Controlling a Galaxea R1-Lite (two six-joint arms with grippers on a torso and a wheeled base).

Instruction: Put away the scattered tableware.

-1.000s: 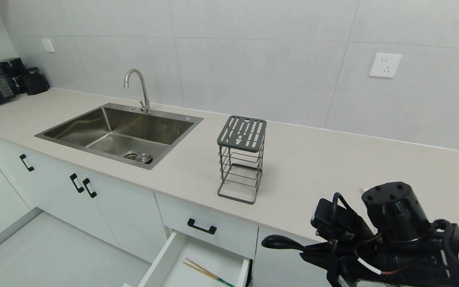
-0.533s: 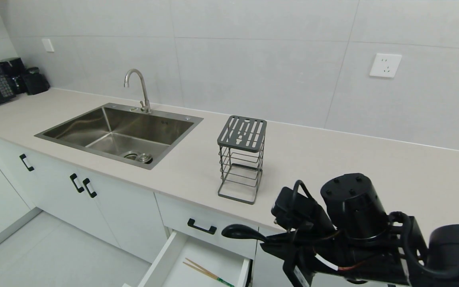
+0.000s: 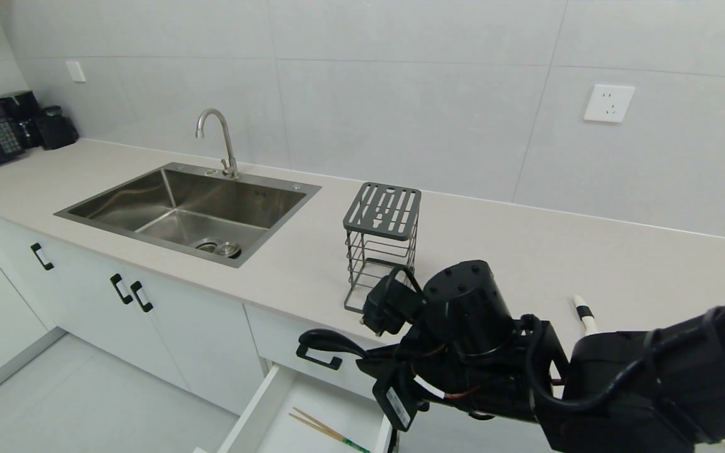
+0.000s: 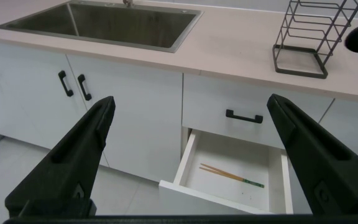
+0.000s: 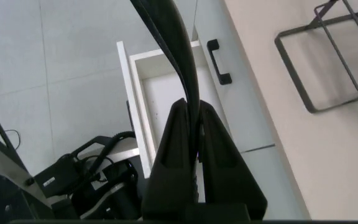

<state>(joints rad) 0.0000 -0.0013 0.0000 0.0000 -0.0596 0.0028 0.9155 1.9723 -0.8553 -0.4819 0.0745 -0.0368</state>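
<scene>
Clamping my right claw (image 5: 197,146) on the black spoon (image 3: 323,340), I hold it past the desk's (image 3: 494,251) front edge, over the pulled-out drawer (image 4: 185,163) with chopsticks (image 4: 230,176), ready to lower it in; my left claw (image 4: 190,102) gapes empty.

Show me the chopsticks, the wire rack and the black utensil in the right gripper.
chopsticks (image 4: 232,176), left wrist view, middle of the pair.
wire rack (image 3: 380,214), head view, its slotted top plate.
black utensil (image 5: 173,38), right wrist view, its shaft.
</scene>
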